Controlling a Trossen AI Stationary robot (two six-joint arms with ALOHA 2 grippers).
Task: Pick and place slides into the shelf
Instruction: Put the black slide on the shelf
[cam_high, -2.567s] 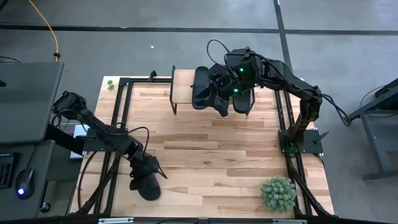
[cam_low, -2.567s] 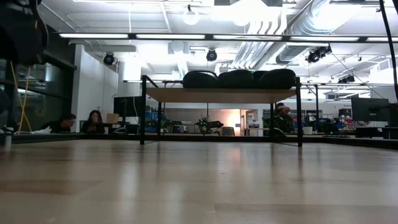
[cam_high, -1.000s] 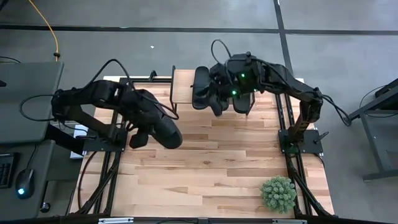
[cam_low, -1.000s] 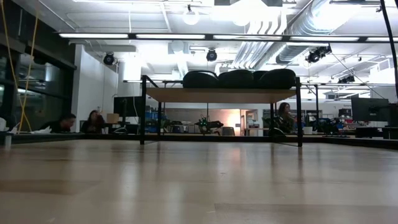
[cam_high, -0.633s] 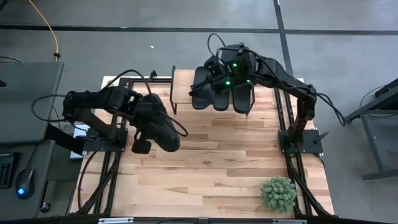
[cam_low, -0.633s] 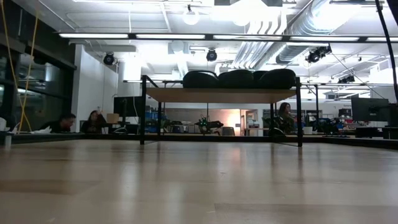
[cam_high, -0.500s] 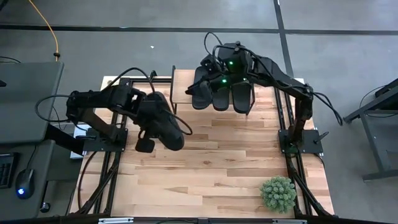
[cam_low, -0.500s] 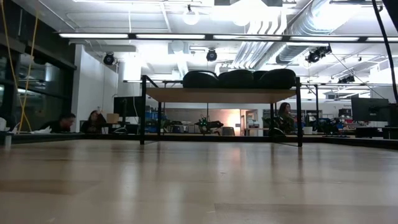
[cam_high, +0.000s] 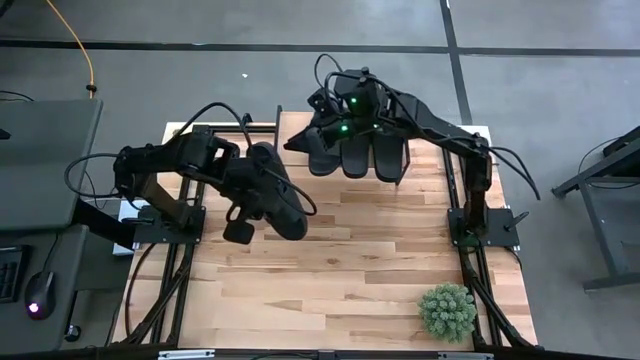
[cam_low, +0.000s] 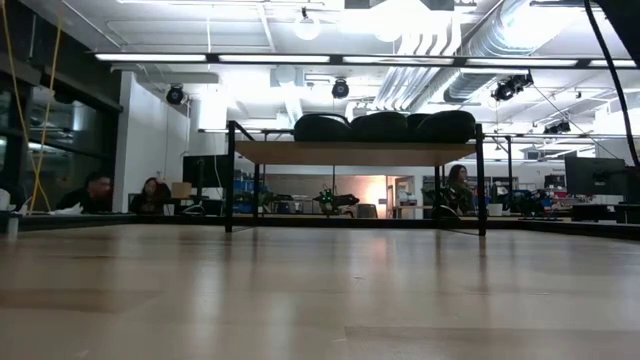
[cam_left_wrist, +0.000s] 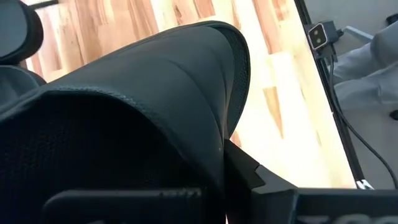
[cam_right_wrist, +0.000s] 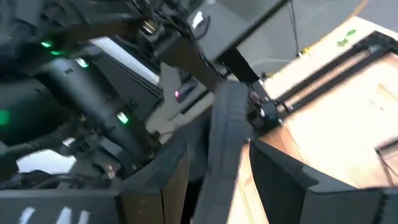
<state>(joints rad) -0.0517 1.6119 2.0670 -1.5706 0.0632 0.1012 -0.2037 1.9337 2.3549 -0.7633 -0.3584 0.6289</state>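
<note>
- High view: left claw (cam_high: 262, 193) is clamped on the fourth slide (cam_high: 283, 203), carried above the surface (cam_high: 330, 265) toward its far edge, short of the shelf (cam_high: 292, 132). Right claw (cam_high: 318, 138) sits over the near-left part of the shelf top; from above I cannot tell whether its fingers are parted. Three slides (cam_high: 358, 152) lie side by side on the shelf, filling its middle and right; bare wood shows only at the left end. A small plant (cam_high: 447, 311) stands at the near right corner of the surface.
- Low view: shelf (cam_low: 355, 152) top carries three dark rounded slides (cam_low: 380, 126) in a row, touching one another; nothing beneath the top. Neither claw shows here.
- Left wrist view: carried slide (cam_left_wrist: 149, 87) fills the frame, strap arched up, pinched at its near end.
- Right wrist view: right claw (cam_right_wrist: 214, 180) half-open with nothing between the fingers yet; the ribbed edge just beyond the fingertips is the carried slide's.
- Judgement: the free slot is the left end. Bring the carried slide in parallel to its neighbours, level, sole down; the right claw should take hold of it first, and is reaching toward it.
</note>
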